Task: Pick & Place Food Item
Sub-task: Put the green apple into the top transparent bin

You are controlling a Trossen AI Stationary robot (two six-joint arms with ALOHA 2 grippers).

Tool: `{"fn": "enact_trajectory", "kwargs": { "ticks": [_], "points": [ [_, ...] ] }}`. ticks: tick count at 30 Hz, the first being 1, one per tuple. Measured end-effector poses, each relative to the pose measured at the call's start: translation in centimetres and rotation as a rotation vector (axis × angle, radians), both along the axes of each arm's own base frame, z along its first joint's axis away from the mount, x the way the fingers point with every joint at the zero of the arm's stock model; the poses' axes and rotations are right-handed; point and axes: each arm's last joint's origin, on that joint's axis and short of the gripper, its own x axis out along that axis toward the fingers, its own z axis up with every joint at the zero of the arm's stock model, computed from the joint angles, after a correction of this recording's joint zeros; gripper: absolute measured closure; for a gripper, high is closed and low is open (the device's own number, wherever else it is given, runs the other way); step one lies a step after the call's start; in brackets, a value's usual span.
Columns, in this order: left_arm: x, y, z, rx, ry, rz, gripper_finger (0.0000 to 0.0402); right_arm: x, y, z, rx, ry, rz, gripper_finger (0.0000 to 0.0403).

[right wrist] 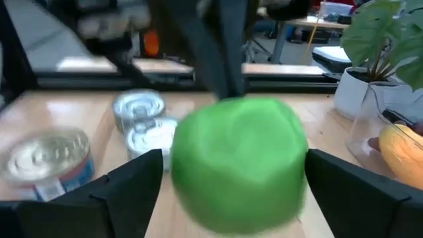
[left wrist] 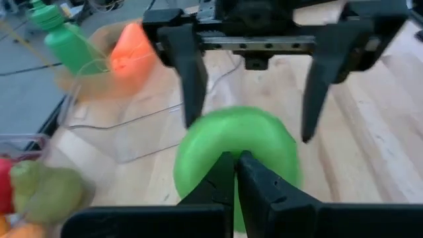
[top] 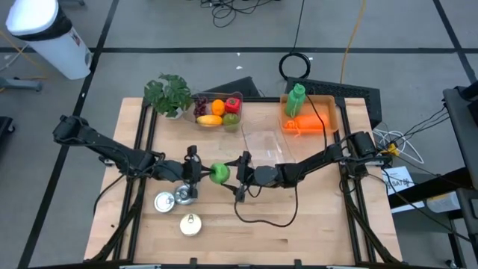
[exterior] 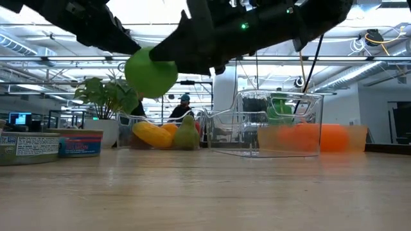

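High view: we note the green apple [top: 219, 173] raised off the desk [top: 299, 224], near the tins [top: 176, 200]. Left end effector [top: 203, 172] pinched together on the apple's stem side; right end effector [top: 230, 171] fingers spread wide, flanking the apple without gripping.

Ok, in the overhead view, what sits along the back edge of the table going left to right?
Potted plant → clear tray of fruit → empty clear container → orange bin with a green bottle.
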Motion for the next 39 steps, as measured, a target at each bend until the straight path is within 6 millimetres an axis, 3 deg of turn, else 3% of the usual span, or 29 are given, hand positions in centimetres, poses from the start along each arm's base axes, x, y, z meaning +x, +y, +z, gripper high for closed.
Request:
{"fn": "enact_trajectory", "kwargs": {
  "ticks": [5, 9, 14, 18, 24, 30, 34, 39],
  "points": [
    [0.1, 0.2, 1.9, 0.052, 0.079, 0.106, 0.0394, -1.2, 0.0, 3.2, -0.061, 0.0, 0.022, 0.0053],
    [0.4, 1.0, 5.1, 0.149, 0.105, 0.187, 0.0394, -2.8, -0.1, 4.9, -0.054, 0.075, 0.026, 0.0057],
    [0.7, 3.8, 8.8, 0.222, 0.136, 0.276, 0.0394, -4.7, -0.5, 6.9, -0.007, 0.129, 0.011, 0.0057],
    [0.7, 7.4, 10.0, 0.238, 0.188, 0.343, 0.0394, -5.7, -0.8, 7.2, 0.01, 0.151, 0.005, 0.0058],
    [-0.4, 14.7, 9.6, 0.144, 0.249, 0.457, 0.0394, -6.8, -1.3, 5.8, 0.008, 0.131, -0.003, 0.0058],
    [-1.4, 21.2, 7.7, -0.012, 0.282, 0.525, 0.0394, -7.1, -2.4, 4.9, 0.02, 0.047, -0.034, 0.0058],
    [-1.3, 24.4, 5.5, -0.078, 0.338, 0.562, 0.0394, -7.2, -3.0, 4.4, 0.026, 0.047, -0.052, 0.0058],
    [-0.7, 27.1, 3.4, -0.134, 0.397, 0.575, 0.0394, -7.2, -3.2, 4.3, 0.027, 0.048, -0.058, 0.0058]
  ]
}}
